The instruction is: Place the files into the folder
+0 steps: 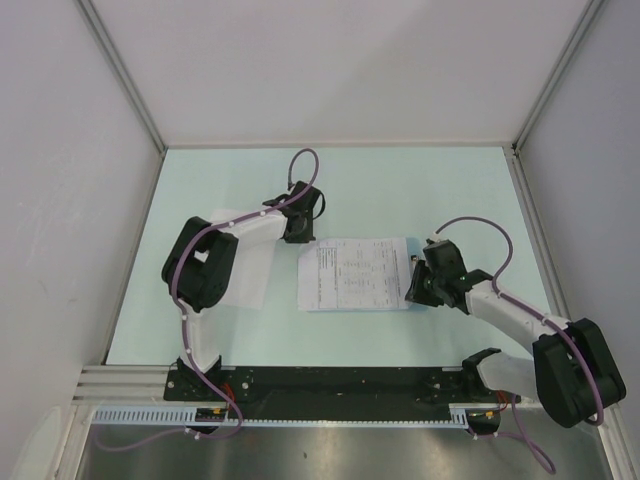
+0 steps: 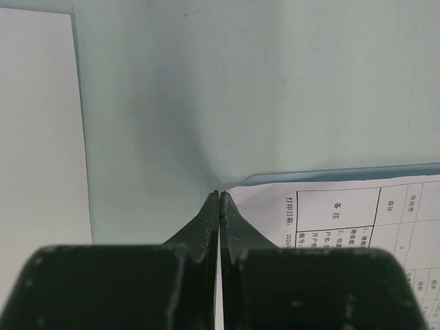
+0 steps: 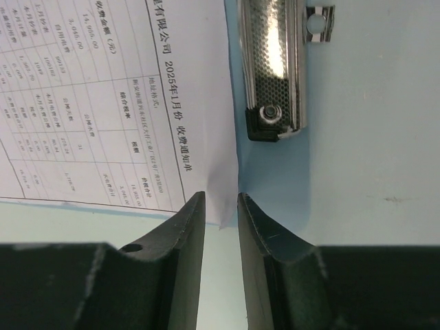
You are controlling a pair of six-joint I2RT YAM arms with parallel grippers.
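A printed sheet of the files [image 1: 355,273] lies at the table's middle on the pale-blue folder [image 1: 414,300], whose rim shows around it. A blank white sheet [image 1: 245,270] lies to the left under the left arm. My left gripper [image 1: 298,235] is at the printed sheet's far-left corner. In the left wrist view its jaws [image 2: 219,195] are pressed together, and the printed sheet's white corner runs up into the tips. My right gripper [image 1: 415,285] stands slightly open at the sheet's right side. A corner of the printed sheet [image 3: 221,185] sits in the gap between its fingertips [image 3: 221,199].
A shiny perforated metal piece with a black end [image 3: 275,69] lies on the folder's blue margin just beyond the right gripper. The blank sheet [image 2: 38,124] is left of the left gripper. Grey walls enclose the mint tabletop [image 1: 400,190] on three sides.
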